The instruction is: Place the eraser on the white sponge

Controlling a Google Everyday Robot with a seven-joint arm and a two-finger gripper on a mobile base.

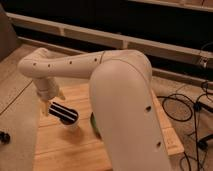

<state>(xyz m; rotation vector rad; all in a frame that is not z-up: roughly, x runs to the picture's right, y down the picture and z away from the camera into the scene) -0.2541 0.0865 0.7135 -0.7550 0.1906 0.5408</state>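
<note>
Open at the eraser's left end, the gripper hangs over the left part of the wooden table. The eraser looks stiff and light, so a hold across its width should serve. A pale shape sits just beneath; whether it is the sponge is unclear.
</note>
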